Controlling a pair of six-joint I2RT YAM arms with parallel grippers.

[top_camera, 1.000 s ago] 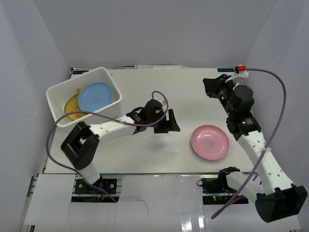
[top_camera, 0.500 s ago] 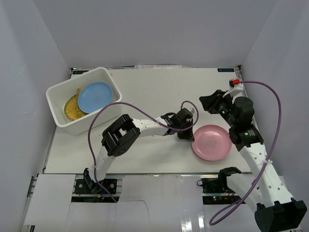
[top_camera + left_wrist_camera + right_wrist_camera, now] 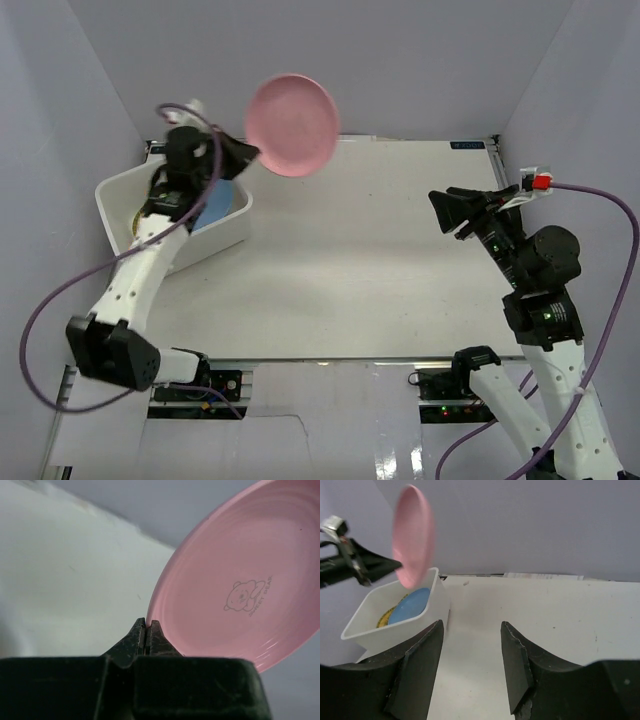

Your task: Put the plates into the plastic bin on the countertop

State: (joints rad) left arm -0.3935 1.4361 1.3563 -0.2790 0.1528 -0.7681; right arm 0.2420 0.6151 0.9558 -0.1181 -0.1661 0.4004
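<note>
My left gripper [image 3: 249,152] is shut on the rim of a pink plate [image 3: 292,124], which it holds high in the air, tilted on edge, just right of the plastic bin [image 3: 218,243]. The left wrist view shows the closed fingertips [image 3: 155,630] pinching the pink plate [image 3: 240,580], which has a small bear print. In the bin lie a light blue plate [image 3: 410,607] and, partly under it, a yellow woven-look plate [image 3: 384,617]. My right gripper [image 3: 447,212] hovers open and empty over the right side of the countertop [image 3: 360,260].
Pale grey walls close in the white countertop at the back and on both sides. The bin stands at the back left corner. Purple cables loop from both arms, the right one [image 3: 610,200] arching toward the right wall.
The left gripper shut on the pink plate at the right of the table, then lifted and carried it up beside the bin. The right gripper opened wider and its arm drew back to the right.
</note>
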